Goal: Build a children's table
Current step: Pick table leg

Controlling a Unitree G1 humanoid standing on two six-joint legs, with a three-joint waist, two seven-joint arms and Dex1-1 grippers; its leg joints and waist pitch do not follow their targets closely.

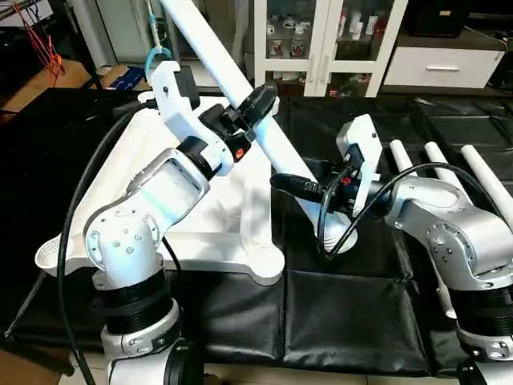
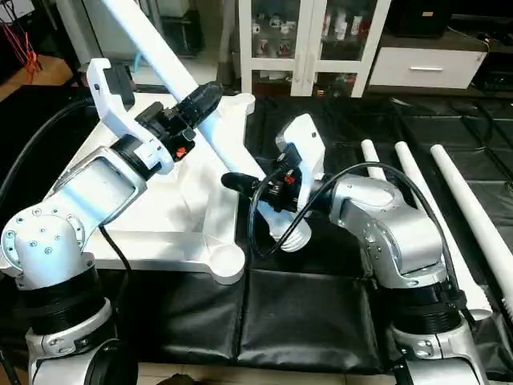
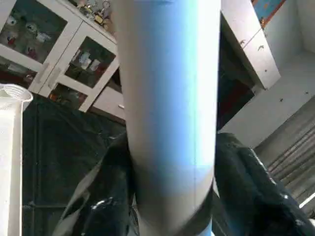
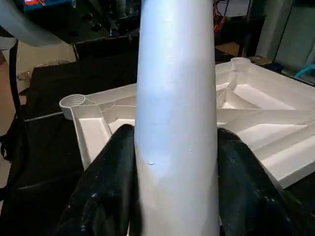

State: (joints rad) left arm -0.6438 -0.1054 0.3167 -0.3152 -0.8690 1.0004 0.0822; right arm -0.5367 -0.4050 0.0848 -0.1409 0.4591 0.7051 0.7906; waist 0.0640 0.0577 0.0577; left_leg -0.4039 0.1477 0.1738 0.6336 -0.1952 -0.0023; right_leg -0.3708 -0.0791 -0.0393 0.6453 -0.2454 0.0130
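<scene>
Both grippers clamped on same tilted leg [image 1: 240, 88]: L gripper [image 1: 255, 103] high on shaft, R gripper [image 2: 244, 183] near threaded base, leg slanting over upside-down tabletop [image 1: 200, 241] on black mat [image 1: 337, 321]; 3 spare legs [image 1: 481, 172] lying to robot's right.

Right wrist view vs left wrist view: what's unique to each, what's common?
Right wrist view: the tabletop's ribbed underside and a threaded corner socket. Left wrist view: the glass-door cabinet behind. Both: the same white leg running up between that arm's black fingers, right gripper low on the leg, left gripper higher up.
</scene>
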